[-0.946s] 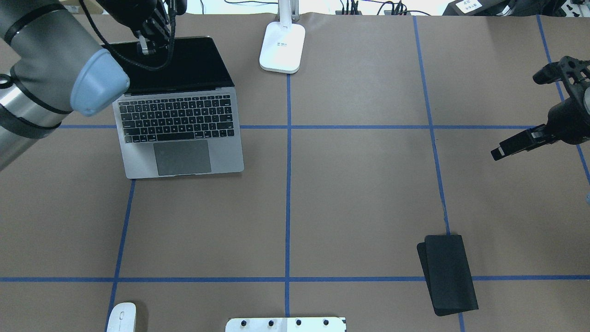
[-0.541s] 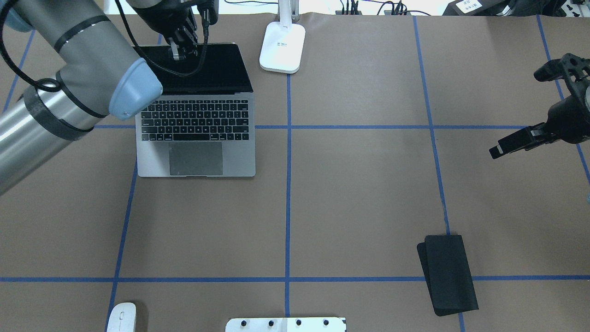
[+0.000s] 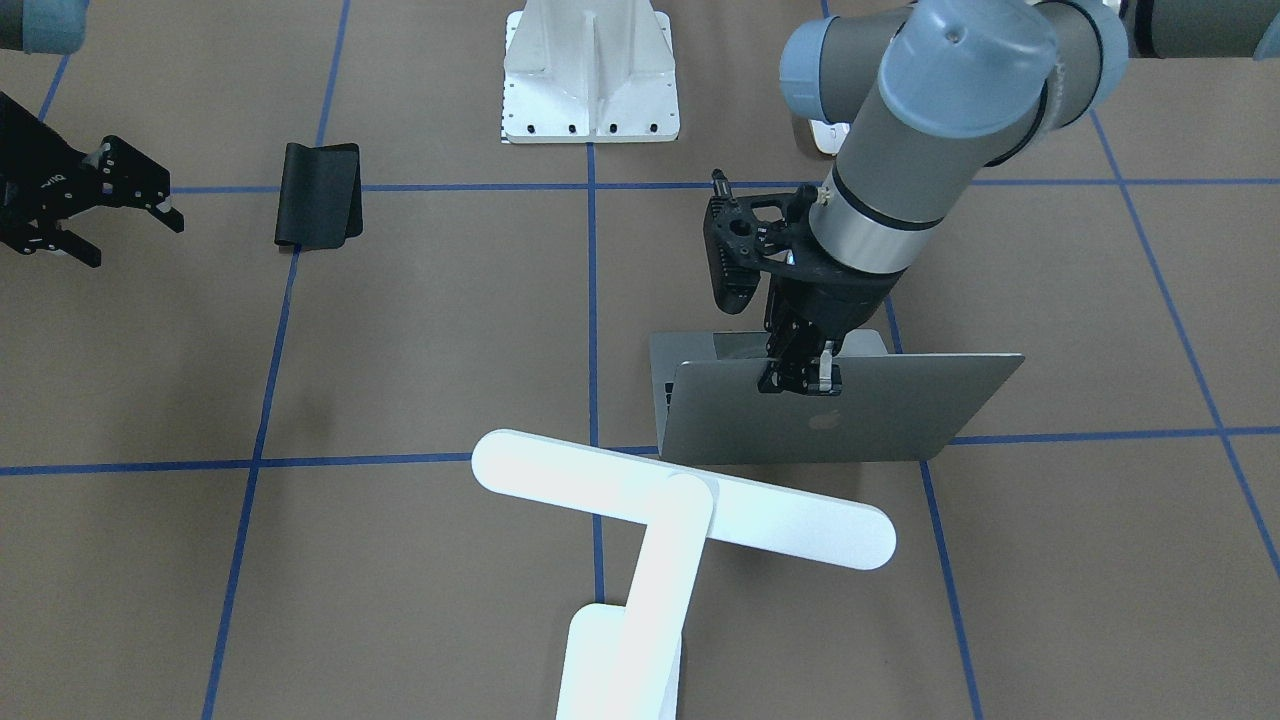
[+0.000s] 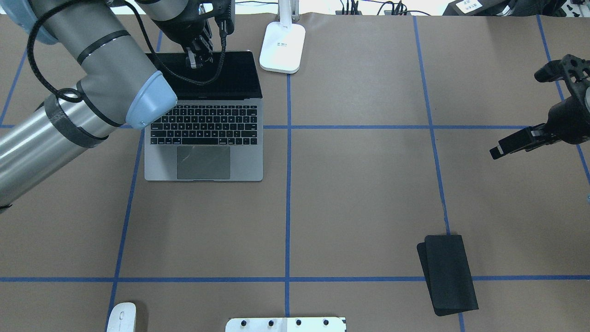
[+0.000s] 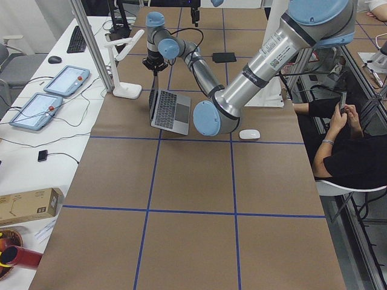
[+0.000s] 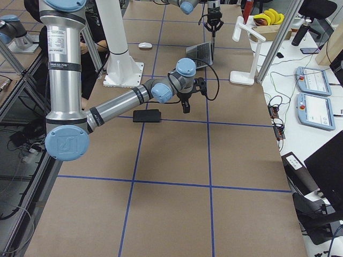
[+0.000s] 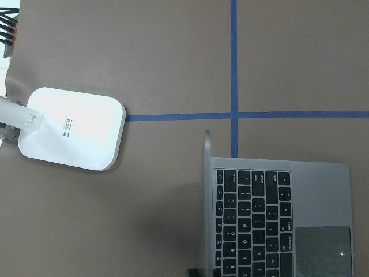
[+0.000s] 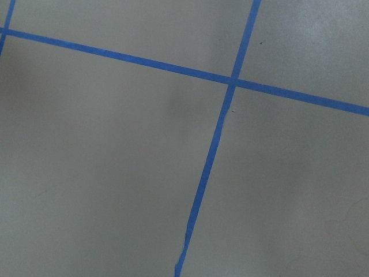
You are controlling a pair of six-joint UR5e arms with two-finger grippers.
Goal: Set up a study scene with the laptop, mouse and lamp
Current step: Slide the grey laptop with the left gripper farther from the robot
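Three items lie nearest the robot's base on my feed: a small glossy white oval mouse (image 4: 122, 317) at the left, a white ribbed metal pedestal (image 4: 286, 324) with bolt holes at the centre, and a matte black flexible mat (image 4: 449, 274) off to the right. All rest on the table (image 4: 359, 193), which is covered in dull brown paper gridded with blue tape.

Farther out, in the left half, the slim space-grey metal laptop (image 4: 207, 124) stands open just left of the central tape line. Its base is tilted, the hinge side held up off the paper, with black keys, a large smooth trackpad and a dark screen. The lid carries a pale apple logo on its outer face.

My left gripper (image 3: 800, 378) comes down on the lid's top edge, jaws pinching that edge between them. My right gripper (image 3: 135, 242) hangs over the right side, well apart from everything, jaws spread wide and empty.

Farthest away, the white desk lamp (image 4: 282, 47) sits on the centre line, its rounded rectangular base just beside the lid's corner but apart from it. A slanted arm carries its long flat bar head.
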